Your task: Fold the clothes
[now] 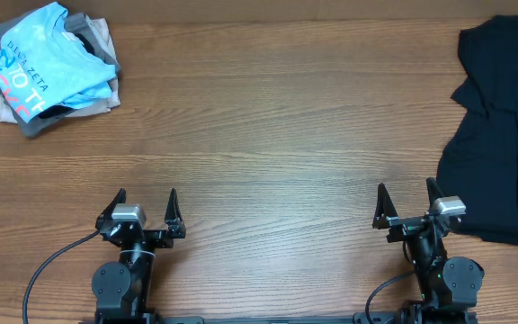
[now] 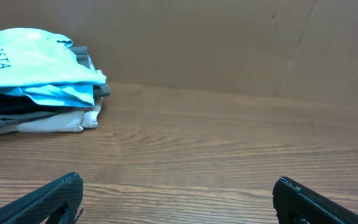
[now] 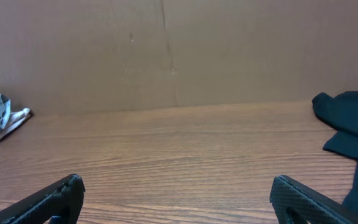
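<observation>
While black shirt (image 1: 497,135) lies crumpled at far right (partly out of view), I see no fold made yet. Left gripper (image 1: 147,193) and right gripper (image 1: 406,185) both wide, holding nothing. All folding left.

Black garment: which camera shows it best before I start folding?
Overhead. It shows the black garment crumpled at the right side, nearly whole, though cut off by the frame's right border. The right wrist view catches only a bunched part of it at its right edge. The left wrist view does not show it.
</observation>
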